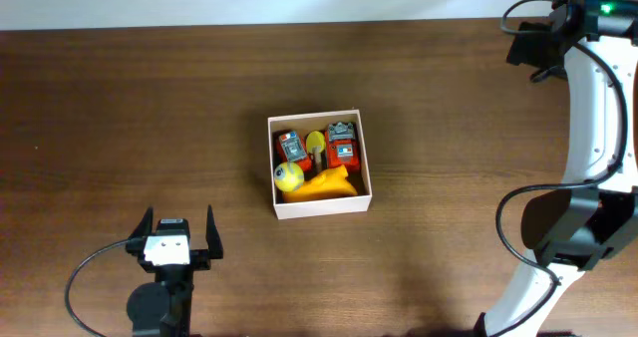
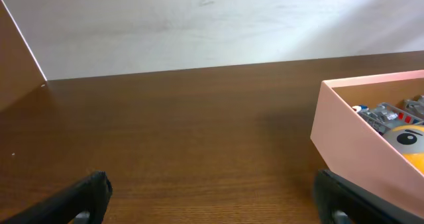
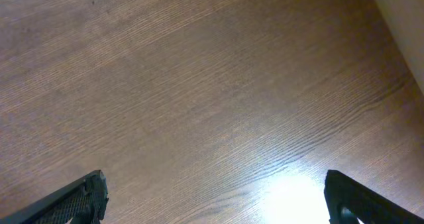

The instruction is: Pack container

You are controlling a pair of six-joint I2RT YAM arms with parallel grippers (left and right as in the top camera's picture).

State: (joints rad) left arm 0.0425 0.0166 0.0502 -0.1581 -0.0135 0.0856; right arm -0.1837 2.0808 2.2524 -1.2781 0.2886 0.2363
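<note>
container [image 1: 321, 206] at the middle of the table [image 1: 120, 108], toys [image 1: 317, 163] inside, none seen outside — packing appears done. left gripper [image 1: 179, 219] and right gripper [image 3: 215, 201] spread wide, empty.

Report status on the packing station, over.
Left gripper open, empty. Right gripper open, empty, over bare table. Toys inside container, mid-table. Nothing in the way.
</note>
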